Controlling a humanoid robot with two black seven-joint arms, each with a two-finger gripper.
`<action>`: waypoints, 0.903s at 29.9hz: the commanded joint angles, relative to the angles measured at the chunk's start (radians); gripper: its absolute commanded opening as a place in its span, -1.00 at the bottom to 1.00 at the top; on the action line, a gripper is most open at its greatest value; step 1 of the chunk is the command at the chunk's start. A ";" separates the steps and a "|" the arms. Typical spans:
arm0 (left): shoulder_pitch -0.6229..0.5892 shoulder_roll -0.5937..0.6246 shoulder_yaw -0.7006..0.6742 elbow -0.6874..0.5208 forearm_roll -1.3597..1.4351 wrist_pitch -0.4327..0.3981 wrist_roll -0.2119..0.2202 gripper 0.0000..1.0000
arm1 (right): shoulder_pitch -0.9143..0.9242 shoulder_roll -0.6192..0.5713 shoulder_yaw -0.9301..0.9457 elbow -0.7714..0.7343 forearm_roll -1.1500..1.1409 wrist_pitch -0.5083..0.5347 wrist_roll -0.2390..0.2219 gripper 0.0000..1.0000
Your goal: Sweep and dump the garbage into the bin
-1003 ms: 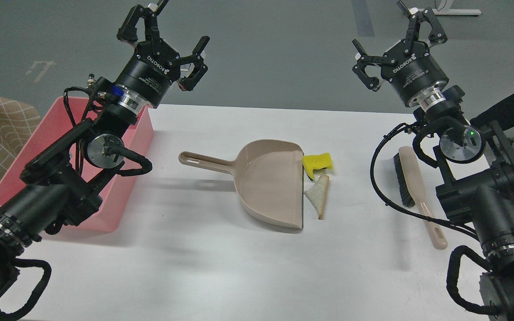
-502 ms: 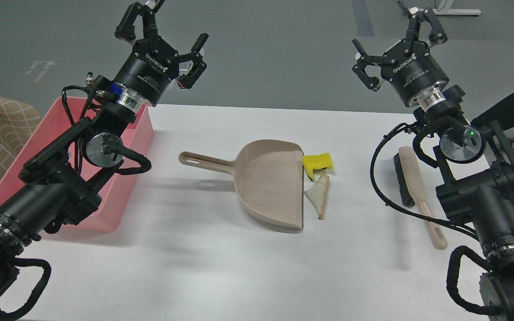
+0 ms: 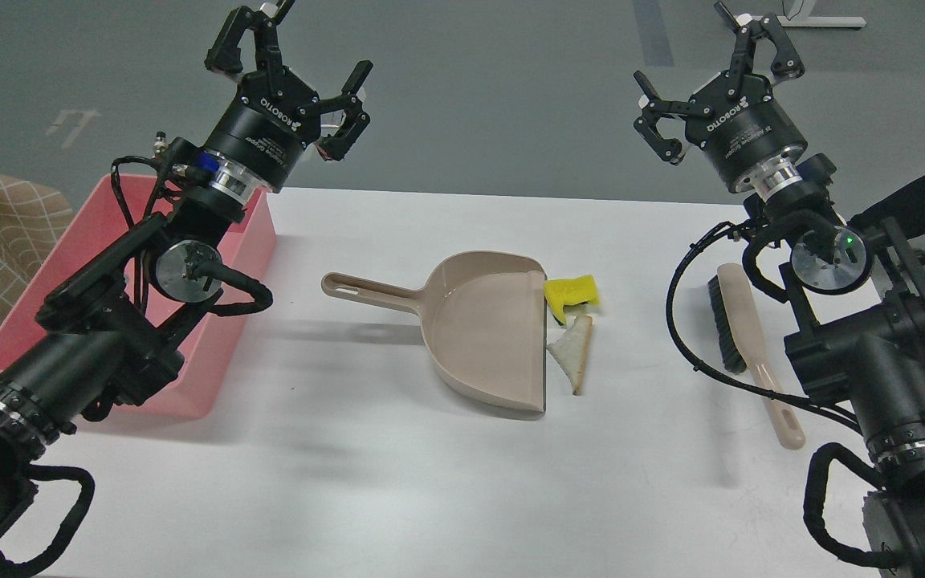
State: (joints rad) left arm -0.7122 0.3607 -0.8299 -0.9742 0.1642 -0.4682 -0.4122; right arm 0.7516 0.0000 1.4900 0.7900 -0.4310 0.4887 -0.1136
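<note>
Head view. Left claw (image 3: 290, 48): raised above the pink bin (image 3: 250, 241), fingers apart, nothing held. Right claw (image 3: 715, 60): raised, fingers apart, nothing held. Yellow sponge piece (image 3: 573, 290) and bread slice (image 3: 572, 351): on the white counter (image 3: 366, 449), at the mouth of the beige dustpan (image 3: 482, 337). Brush (image 3: 743, 337): well right, untouched.

Advised: brush taken by its handle, dustpan steadied, scraps swept leftward.

Change noted: none since a second ago; everything unmoved.
</note>
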 commanded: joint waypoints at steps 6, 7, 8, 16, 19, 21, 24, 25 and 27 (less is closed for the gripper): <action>0.000 -0.008 -0.003 0.000 -0.002 0.007 -0.002 0.96 | 0.000 0.000 -0.001 0.000 0.000 0.000 0.000 1.00; 0.000 -0.014 -0.003 0.002 -0.002 0.007 -0.002 0.96 | 0.000 0.000 -0.001 0.000 0.000 0.000 0.000 1.00; -0.001 -0.016 -0.002 0.002 -0.002 0.007 -0.002 0.96 | 0.000 0.000 -0.001 0.000 0.000 0.000 0.000 1.00; -0.004 -0.012 -0.002 0.002 0.026 -0.001 -0.008 0.96 | 0.000 0.000 -0.001 0.000 0.001 0.000 0.000 1.00; -0.004 -0.012 -0.003 0.002 0.096 -0.001 -0.033 0.96 | 0.000 0.000 -0.001 0.000 0.000 0.000 0.000 1.00; -0.004 -0.011 -0.002 0.003 0.153 0.002 -0.076 0.96 | 0.000 0.000 0.001 0.000 0.000 0.000 0.000 1.00; -0.004 -0.014 -0.002 0.015 0.164 0.002 -0.076 0.96 | 0.000 0.000 0.001 0.000 0.000 0.000 0.000 1.00; -0.004 -0.014 -0.002 0.017 0.166 0.002 -0.076 0.96 | 0.000 0.000 0.001 0.000 0.000 0.000 0.000 1.00; -0.004 -0.014 -0.002 0.017 0.161 0.006 -0.076 0.96 | 0.000 0.000 0.001 0.000 0.000 0.000 0.000 1.00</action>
State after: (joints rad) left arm -0.7165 0.3486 -0.8314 -0.9596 0.3255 -0.4670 -0.4874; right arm 0.7516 0.0000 1.4907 0.7900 -0.4310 0.4887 -0.1136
